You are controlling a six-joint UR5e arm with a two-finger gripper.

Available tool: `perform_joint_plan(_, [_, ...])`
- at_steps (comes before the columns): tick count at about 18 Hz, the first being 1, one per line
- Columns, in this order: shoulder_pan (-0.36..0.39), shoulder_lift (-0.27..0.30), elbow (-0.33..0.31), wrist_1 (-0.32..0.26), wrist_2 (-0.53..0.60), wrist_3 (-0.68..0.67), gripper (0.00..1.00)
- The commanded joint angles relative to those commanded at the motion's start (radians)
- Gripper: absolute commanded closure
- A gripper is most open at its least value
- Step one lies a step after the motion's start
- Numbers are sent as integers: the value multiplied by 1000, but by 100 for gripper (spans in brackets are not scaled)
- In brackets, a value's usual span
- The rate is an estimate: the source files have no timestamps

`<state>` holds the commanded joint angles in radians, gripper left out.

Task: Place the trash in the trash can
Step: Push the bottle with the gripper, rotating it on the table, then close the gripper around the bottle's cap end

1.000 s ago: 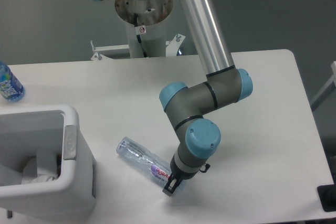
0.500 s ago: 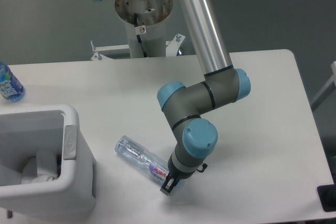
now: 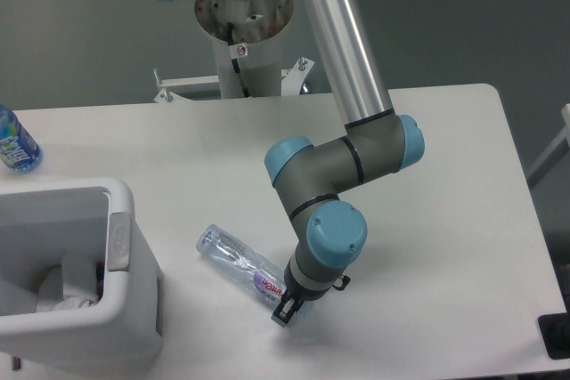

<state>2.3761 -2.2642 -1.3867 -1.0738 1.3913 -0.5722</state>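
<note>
The tool [image 3: 282, 312] has crept left, clamped on the clear bottle [image 3: 239, 263], whose labelled end it hides.

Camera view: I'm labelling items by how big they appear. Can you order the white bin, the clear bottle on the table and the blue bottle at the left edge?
1. White bin, clearly largest.
2. Clear bottle, lying on the table.
3. Blue bottle, though the frame edge cuts it off, so its full size is unsure.

From my remote feed the light was even and cool, my view slightly soft, with faint shadow under the gripper [image 3: 283, 313].
</note>
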Motion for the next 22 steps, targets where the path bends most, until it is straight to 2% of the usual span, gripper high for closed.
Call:
perform_joint_plan(5, [20,41,32,6,0,14,50])
perform_joint_plan(11, [35,123,38,21,0,29,50])
perform_joint_plan(15, [52,170,71,23,-3,31,50])
perform_joint_plan(20, [52,213,107,144,-9,29,50])
perform_joint_plan(22, [49,238,120,167,-9,26,50])
